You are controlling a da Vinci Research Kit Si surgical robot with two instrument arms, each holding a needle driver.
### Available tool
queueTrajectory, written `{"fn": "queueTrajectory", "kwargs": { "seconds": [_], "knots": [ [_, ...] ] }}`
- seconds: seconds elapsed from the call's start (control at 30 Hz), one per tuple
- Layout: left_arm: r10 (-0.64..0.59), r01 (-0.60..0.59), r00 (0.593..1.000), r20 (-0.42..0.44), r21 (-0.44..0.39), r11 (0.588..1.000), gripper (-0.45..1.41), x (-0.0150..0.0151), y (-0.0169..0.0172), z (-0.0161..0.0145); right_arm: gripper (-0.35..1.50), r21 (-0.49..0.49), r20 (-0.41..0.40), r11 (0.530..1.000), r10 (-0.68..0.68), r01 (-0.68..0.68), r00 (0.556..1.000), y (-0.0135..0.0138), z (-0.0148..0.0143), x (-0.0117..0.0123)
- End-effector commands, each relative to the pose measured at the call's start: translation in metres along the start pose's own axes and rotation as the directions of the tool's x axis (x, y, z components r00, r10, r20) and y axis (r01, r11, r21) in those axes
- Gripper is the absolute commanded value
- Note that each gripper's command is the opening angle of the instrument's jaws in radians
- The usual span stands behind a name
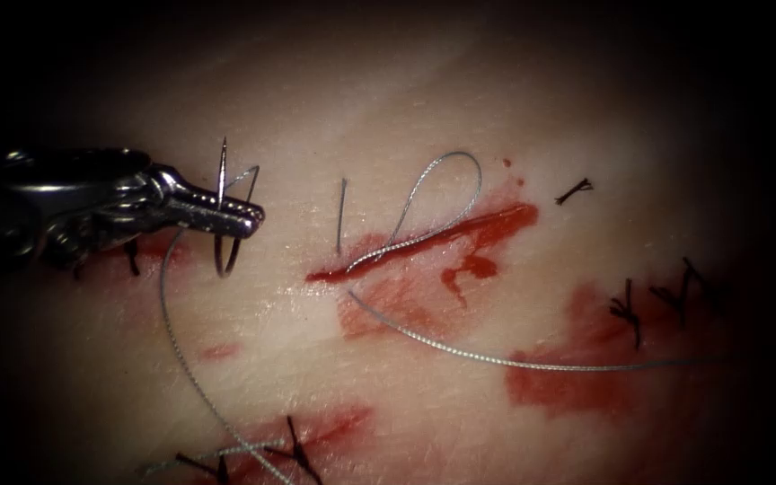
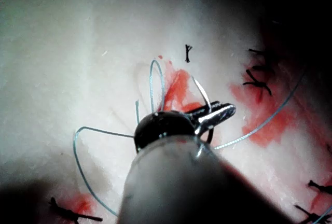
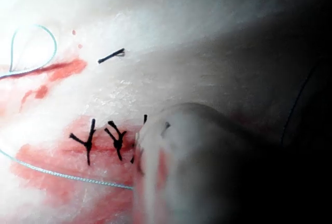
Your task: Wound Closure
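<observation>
One end effector (image 1: 242, 216) gripping needle (image 1: 223, 214) mid-curve, needle upright, point up.

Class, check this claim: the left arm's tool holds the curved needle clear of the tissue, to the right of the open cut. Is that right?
Not quite. The endoscope view shows the left tool holding the needle clear of the tissue, but left of the cut, not right.

Glossy metal left hand (image 1: 242, 216); moist shiny tissue (image 1: 424, 81).
</observation>
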Motion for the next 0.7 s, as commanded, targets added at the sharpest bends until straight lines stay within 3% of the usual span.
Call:
{"fn": "queueTrajectory", "kwargs": {
  "seconds": [0.03,0.23,0.37,0.43,0.6,0.7],
  "knots": [
    [0.0,0.0,1.0,0.0,0.0,1.0,-0.45,-0.0003,-0.0006,0.0004,1.21,0.015,-0.035,0.998,-0.056,0.056,0.998,-0.0025,-0.0011,0.0028],
    [-0.006,0.006,1.0,0.0,-0.001,1.0,-0.45,-0.0003,-0.0006,0.0004,1.2,0.033,-0.071,0.986,-0.163,0.165,0.984,-0.0095,-0.004,0.0114],
    [-0.007,0.007,1.0,0.0,-0.001,1.0,-0.45,-0.0003,-0.0005,0.0004,1.18,0.021,-0.098,0.967,-0.249,0.252,0.963,-0.0163,-0.0031,0.0198],
    [-0.007,0.007,1.0,0.0,0.0,1.0,-0.45,-0.0003,-0.0005,0.0004,1.16,0.022,-0.103,0.971,-0.236,0.239,0.966,-0.0175,-0.0027,0.021],
    [-0.007,0.007,1.0,-0.001,0.0,1.0,-0.45,-0.0003,-0.0005,0.0004,1.16,0.08,-0.091,0.975,-0.2,0.208,0.976,-0.0227,0.0005,0.0272],
    [-0.007,0.007,1.0,-0.001,0.0,1.0,-0.45,-0.0003,-0.0004,0.0005,0.91,0.172,-0.051,0.963,-0.199,0.205,0.979,-0.0244,0.0011,0.0292]
  ]
}}
